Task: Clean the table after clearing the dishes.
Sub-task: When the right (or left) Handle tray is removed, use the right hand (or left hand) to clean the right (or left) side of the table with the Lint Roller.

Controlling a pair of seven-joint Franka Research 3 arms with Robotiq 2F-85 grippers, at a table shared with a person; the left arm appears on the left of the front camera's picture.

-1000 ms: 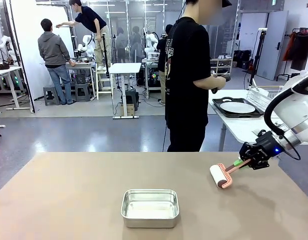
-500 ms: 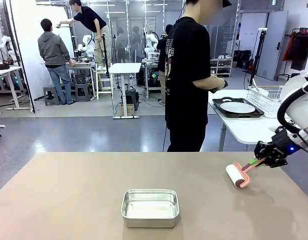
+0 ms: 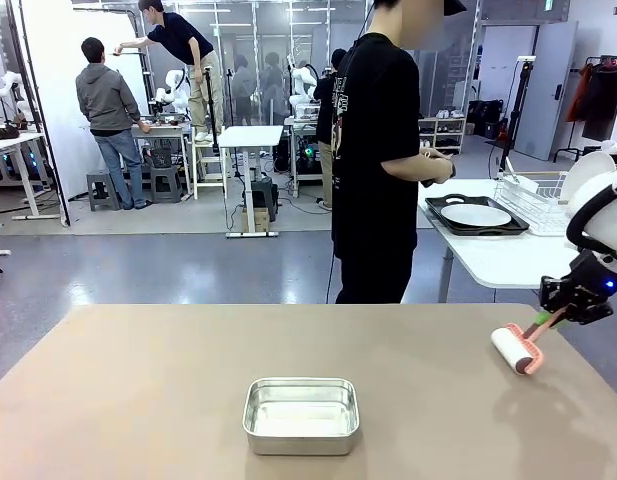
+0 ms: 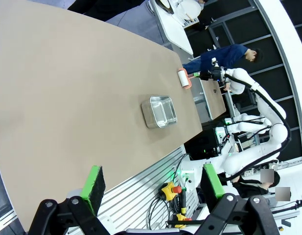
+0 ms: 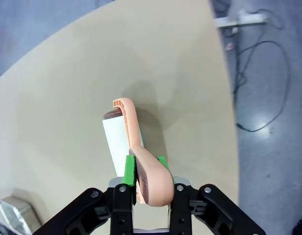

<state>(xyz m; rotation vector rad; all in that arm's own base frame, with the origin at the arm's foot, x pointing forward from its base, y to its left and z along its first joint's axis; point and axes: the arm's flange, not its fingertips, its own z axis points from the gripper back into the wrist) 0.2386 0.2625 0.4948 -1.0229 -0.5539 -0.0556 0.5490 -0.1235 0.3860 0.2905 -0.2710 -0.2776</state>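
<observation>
Right gripper (image 5: pixel 147 169) clamped tight on the stiff pink handle of a light lint roller (image 3: pixel 516 348) at the table's (image 3: pixel 138 400) right edge, a sound hold; left gripper (image 4: pixel 153 188) wide open, empty; dishes (image 3: pixel 475 215) on the side table.

no readable text, label, brand, number or sign anywhere, pale print down the side of the standing person's black short-sleeved T-shirt (image 3: pixel 373 140) too small and blurred to make out

light: bright, even | shadows: soft | wrist views: edge distortion
</observation>
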